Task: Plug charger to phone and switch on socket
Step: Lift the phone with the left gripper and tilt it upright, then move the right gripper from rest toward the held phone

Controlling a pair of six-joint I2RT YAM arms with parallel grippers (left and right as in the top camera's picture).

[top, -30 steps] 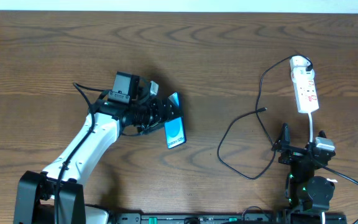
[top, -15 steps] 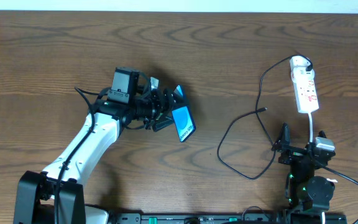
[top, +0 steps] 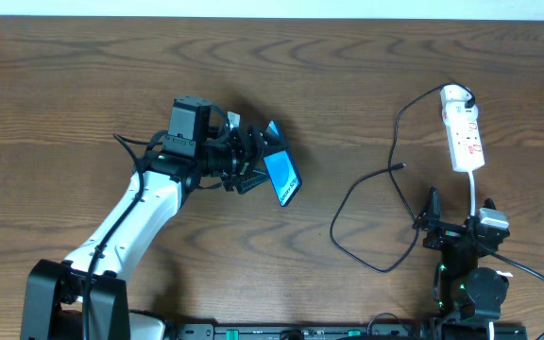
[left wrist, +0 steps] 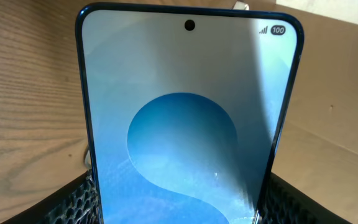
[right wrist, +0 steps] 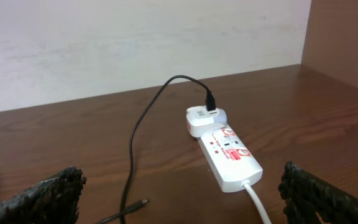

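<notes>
Between left fingers (left wrist: 73, 208), phone (left wrist: 188, 118), charger (right wrist: 131, 155) seemingly plugged in socket (right wrist: 229, 155)

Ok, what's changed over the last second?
The left claw, gripping the phone throughout, carried it rightward and a little toward the table's far edge, turning it as it went. Nothing was picked up or released. The right claw stayed open and parked. The charger and the socket lie where they were.
</notes>
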